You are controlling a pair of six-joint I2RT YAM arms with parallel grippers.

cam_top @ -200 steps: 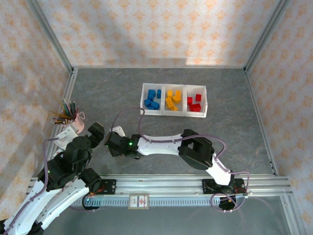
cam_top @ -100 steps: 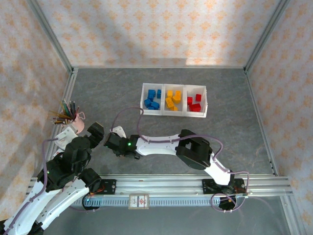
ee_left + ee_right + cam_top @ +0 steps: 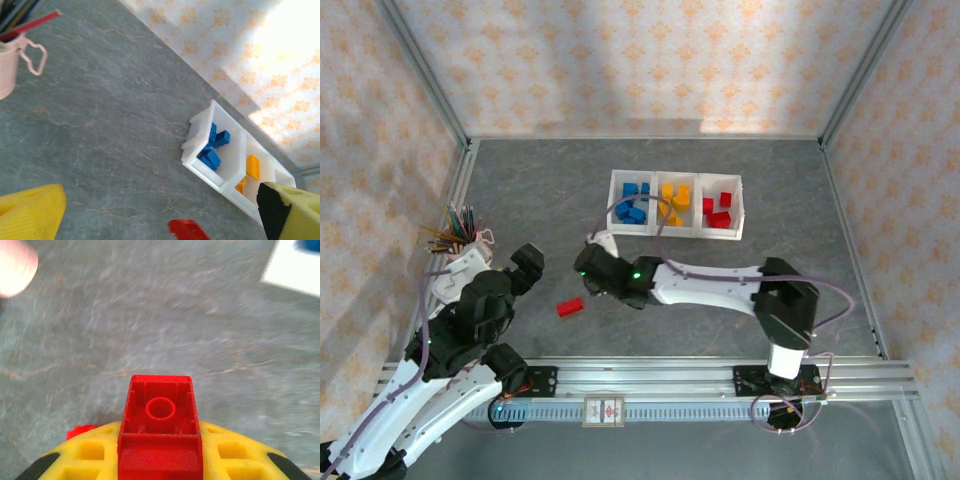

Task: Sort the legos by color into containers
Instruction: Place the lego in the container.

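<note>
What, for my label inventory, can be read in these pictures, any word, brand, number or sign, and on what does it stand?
No text here can be read.
White tag on the front rail: red and dark marks, too small to read.
The red brick in the right gripper: a moulded ring, no letters.
The bins and cup: no print visible.

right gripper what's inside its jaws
A red lego, hollow underside toward the wrist camera, clamped in the right gripper. Its near end is covered by the yellow fingers.
</note>
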